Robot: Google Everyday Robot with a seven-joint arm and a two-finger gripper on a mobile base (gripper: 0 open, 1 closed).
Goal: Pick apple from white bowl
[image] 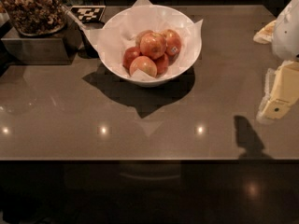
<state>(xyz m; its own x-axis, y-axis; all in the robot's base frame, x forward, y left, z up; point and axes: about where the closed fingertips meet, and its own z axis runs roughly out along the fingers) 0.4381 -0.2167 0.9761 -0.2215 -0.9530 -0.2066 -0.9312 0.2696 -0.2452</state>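
Observation:
The white bowl (pixel 156 80) stands on the brown counter at the back centre, lined with white paper whose corners stick up past the rim. It holds several apples. The apple (pixel 153 45), largest and red-orange with yellow streaks, lies on top in the middle. A red apple with a small sticker (pixel 173 42) lies to its right, and a paler yellow-pink apple (pixel 143 65) lies in front. My gripper (pixel 275 107) hangs at the right edge of the view, well to the right of the bowl and above the counter, holding nothing that I can see.
A glass jar of brown snacks (pixel 32 8) sits on a metal block (pixel 37 48) at the back left. A black-and-white checkered tag (pixel 88 13) lies to the right of it. A pale finger of my gripper shows at the back right. The counter's front edge (pixel 140 159) runs across the view.

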